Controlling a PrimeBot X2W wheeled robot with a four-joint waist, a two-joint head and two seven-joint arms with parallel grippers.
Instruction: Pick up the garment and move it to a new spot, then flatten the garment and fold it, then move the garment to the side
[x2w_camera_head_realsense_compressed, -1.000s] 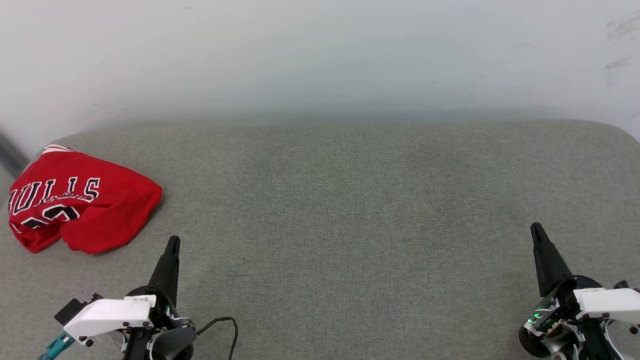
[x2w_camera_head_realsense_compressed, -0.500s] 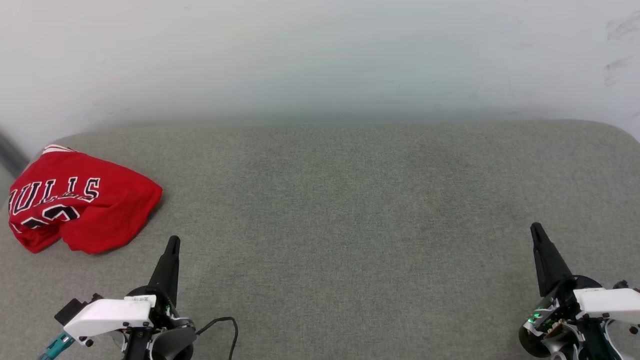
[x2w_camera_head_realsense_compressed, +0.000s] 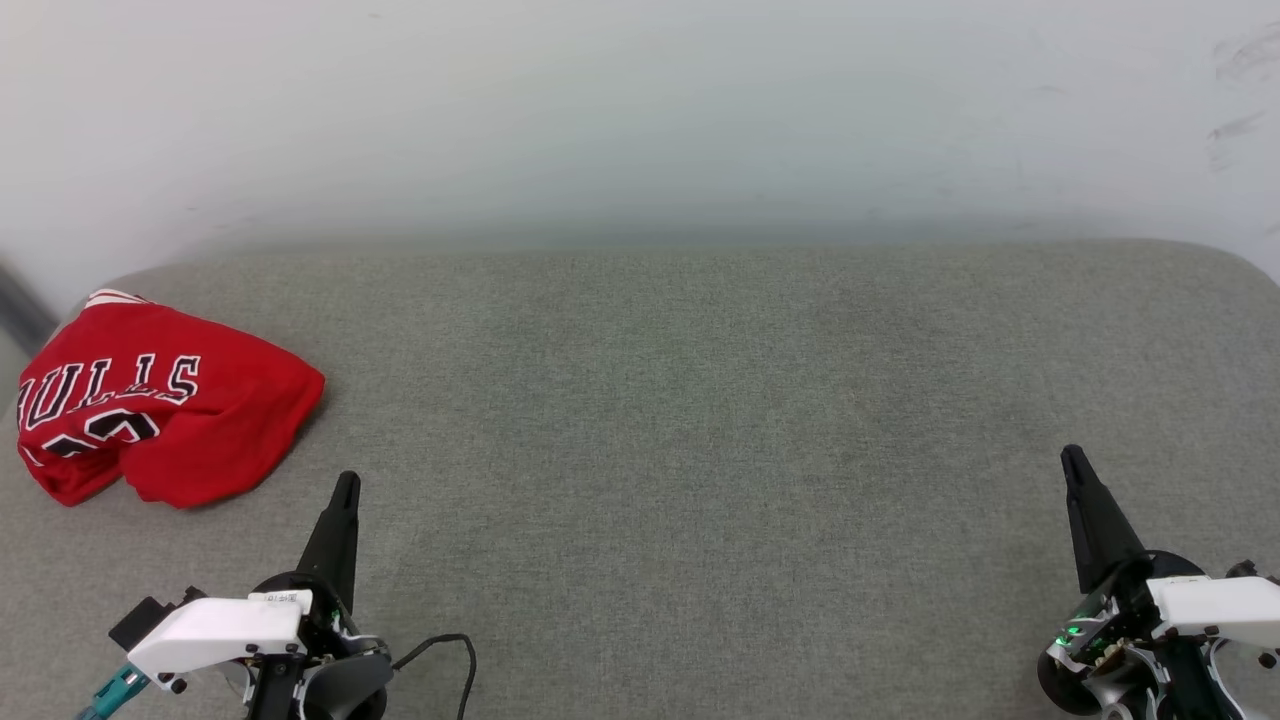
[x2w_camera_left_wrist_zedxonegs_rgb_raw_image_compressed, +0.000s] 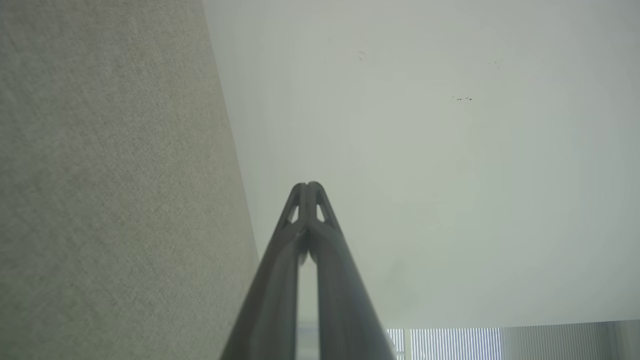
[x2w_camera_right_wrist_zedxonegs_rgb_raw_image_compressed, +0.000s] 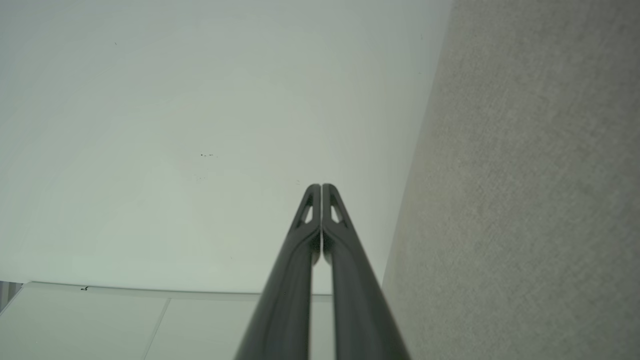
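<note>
The garment (x2w_camera_head_realsense_compressed: 160, 410) is a red jersey with black, white-outlined lettering, lying in a folded bundle at the far left edge of the grey fabric surface (x2w_camera_head_realsense_compressed: 680, 420). A strip of striped trim shows at its back corner. My left gripper (x2w_camera_head_realsense_compressed: 345, 482) rests at the lower left, shut and empty, its tip just right of the bundle and a little nearer to me. In the left wrist view the left gripper (x2w_camera_left_wrist_zedxonegs_rgb_raw_image_compressed: 308, 186) has both fingers pressed together. My right gripper (x2w_camera_head_realsense_compressed: 1072, 455) sits at the lower right, far from the garment, and in its wrist view the right gripper (x2w_camera_right_wrist_zedxonegs_rgb_raw_image_compressed: 321, 187) is shut too.
A pale wall (x2w_camera_head_realsense_compressed: 640, 110) rises behind the grey surface. The surface's rounded corners lie at the back left and back right. A black cable (x2w_camera_head_realsense_compressed: 450, 645) loops beside my left wrist. Wide bare fabric lies between the two grippers.
</note>
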